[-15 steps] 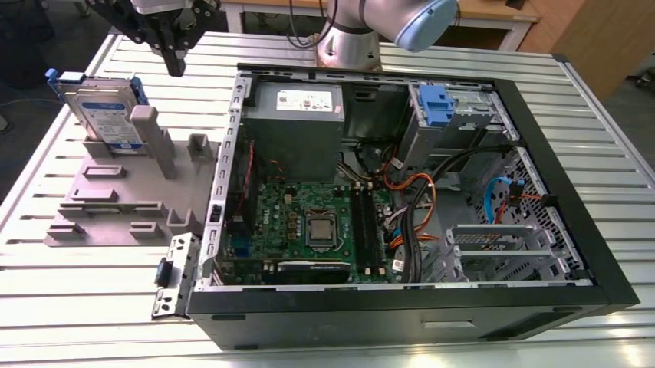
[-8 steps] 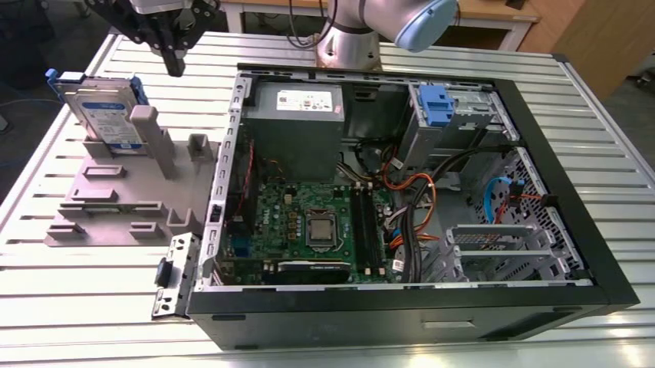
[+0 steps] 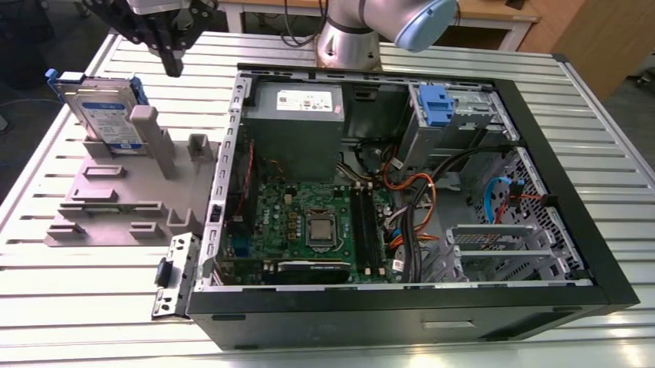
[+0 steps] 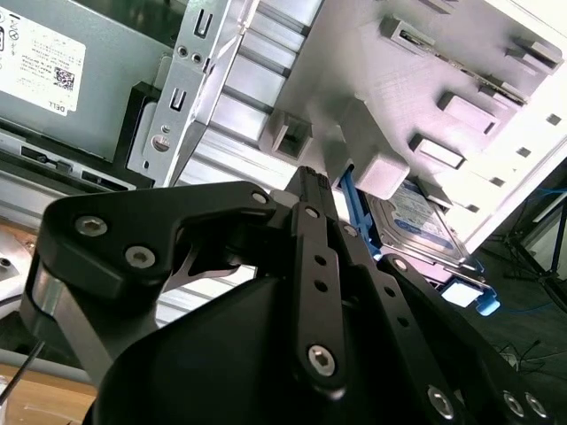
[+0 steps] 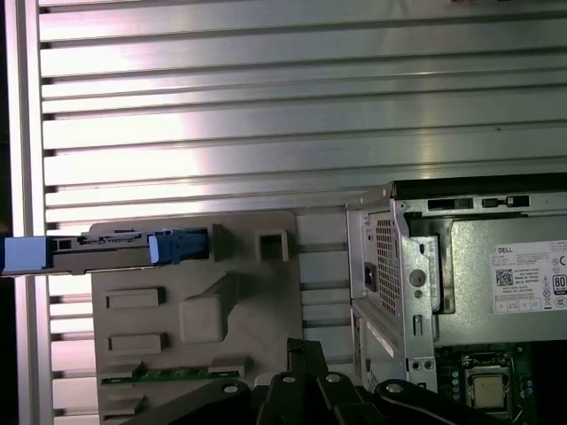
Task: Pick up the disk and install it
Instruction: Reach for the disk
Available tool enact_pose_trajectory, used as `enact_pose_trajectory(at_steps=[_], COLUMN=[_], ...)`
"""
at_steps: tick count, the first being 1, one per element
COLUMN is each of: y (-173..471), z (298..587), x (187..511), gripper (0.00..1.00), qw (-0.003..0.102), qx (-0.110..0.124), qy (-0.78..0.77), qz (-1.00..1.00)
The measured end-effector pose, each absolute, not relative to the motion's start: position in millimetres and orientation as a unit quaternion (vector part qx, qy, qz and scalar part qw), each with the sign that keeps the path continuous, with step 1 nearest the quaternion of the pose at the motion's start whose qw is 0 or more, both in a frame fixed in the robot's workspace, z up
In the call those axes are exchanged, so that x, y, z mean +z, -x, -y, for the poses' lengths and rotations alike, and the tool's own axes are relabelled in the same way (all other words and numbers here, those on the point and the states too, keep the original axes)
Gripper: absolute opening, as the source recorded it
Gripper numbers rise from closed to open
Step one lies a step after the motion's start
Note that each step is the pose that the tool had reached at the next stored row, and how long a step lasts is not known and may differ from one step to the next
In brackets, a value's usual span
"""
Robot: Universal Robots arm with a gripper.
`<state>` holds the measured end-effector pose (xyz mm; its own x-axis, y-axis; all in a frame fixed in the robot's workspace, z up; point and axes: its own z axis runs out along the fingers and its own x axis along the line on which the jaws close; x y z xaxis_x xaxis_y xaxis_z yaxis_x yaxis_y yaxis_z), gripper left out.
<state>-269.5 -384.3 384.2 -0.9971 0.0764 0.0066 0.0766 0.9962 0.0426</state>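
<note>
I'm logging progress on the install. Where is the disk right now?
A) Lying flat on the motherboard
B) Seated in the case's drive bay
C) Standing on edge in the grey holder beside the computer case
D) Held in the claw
C: the disk stands on edge in the grey holder, on the exterior view's left of the open computer case; the claw hangs nearby, apart from it.

Open computer case (image 3: 409,310) on slatted metal table (image 3: 603,115), grey power supply (image 3: 297,123), green motherboard (image 3: 297,207), grey fixture (image 3: 153,188)
</note>
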Motion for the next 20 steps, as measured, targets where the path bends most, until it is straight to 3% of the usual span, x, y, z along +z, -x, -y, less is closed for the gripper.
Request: enact_pose_trajectory(at_steps=[20], y=[276.0], z=[384.2], x=[383.4], gripper=[0.11], qw=[0.003], qx=[-0.021], qy=[0.038], qz=[0.999])
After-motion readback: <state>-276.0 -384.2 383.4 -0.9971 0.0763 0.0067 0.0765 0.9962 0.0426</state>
